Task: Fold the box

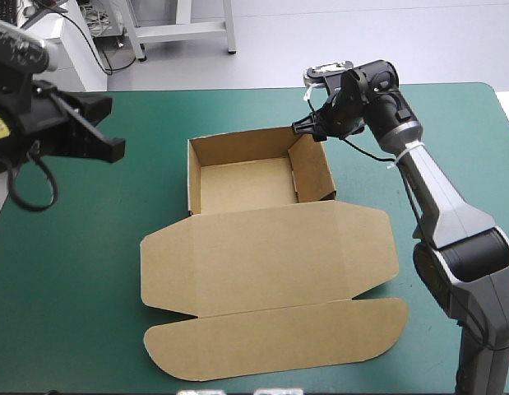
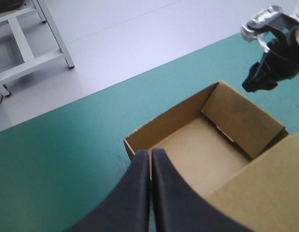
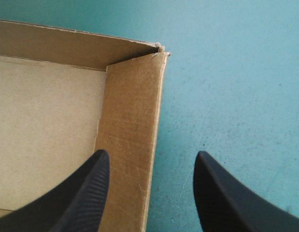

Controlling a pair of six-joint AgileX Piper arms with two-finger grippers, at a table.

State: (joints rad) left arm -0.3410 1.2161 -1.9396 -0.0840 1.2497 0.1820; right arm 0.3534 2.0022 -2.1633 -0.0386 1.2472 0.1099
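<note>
One box [image 1: 270, 247] on the counter [image 1: 81, 271], sitting about mid-counter. Its tray [image 1: 242, 183] faces the far edge and its lid [image 1: 270, 255] is spread flat towards the near edge.

My right pincer [image 3: 151, 153] is wide apart and holding nothing. It hangs over the tray's far right corner, one finger [image 3: 86, 193] on the inside of the right wall [image 3: 130, 145] and the other out over bare counter. I reckon I'm straddling that wall on purpose, to pinch it or steady it where it meets the far wall [image 1: 238, 148]. Up close the corner joint shows a slight gap.

My left pincer [image 2: 150, 152] is closed to a single point with nothing in it, raised above the counter's left side. From there I look across the left wall [image 1: 193, 177] into the tray. Still moving out of the way, I'd say, so the right side has room to work.

The lid lies open and flat, which leaves the tray's inside clear for me to reach.

The count:
- One box.
- One tray.
- Three raised walls I can pick out: far, left and right. The fourth side, where the lid joins, I can't judge.
- One lid, with two side wings [image 1: 168, 271].
- One long rounded flap [image 1: 279, 337] along the near edge.
- Two pincers, one wide and one closed.

Nothing else on the counter.
</note>
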